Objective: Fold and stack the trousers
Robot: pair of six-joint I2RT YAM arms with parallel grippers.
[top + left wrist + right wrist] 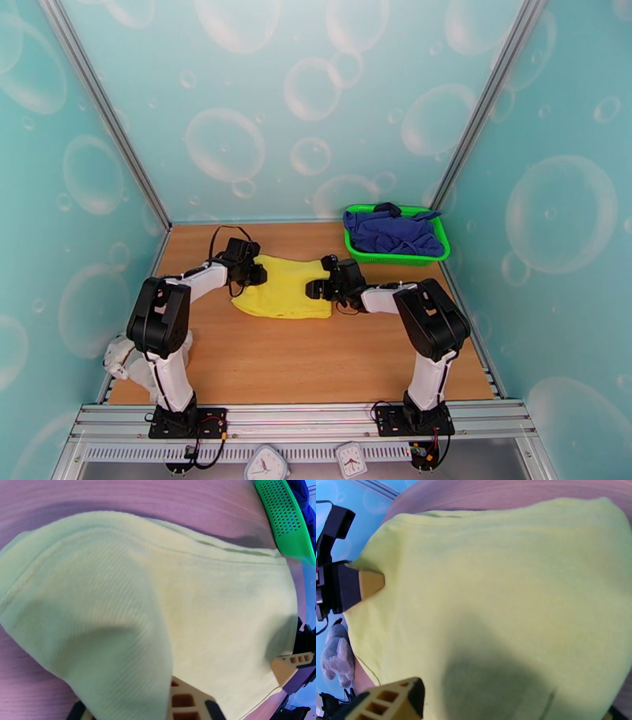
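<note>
A: Where on the counter (316, 355)?
B: Folded yellow trousers (284, 290), lying flat toward the far edge, about midway along it, just left of the green basket (395, 259) in the far right corner.
A: And the grip?
B: On the left edge, left jaws seemingly pinching fabric; at the right edge, right jaws spread wide, gripping nothing.
A: Handling?
B: Probably light, limp, quick to sag. Best taken at corners, through all layers.

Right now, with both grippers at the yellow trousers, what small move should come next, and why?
Probably close the right gripper on the right edge of the trousers: its jaws stand open around the fabric, while the left gripper has the opposite edge between its fingers.
</note>
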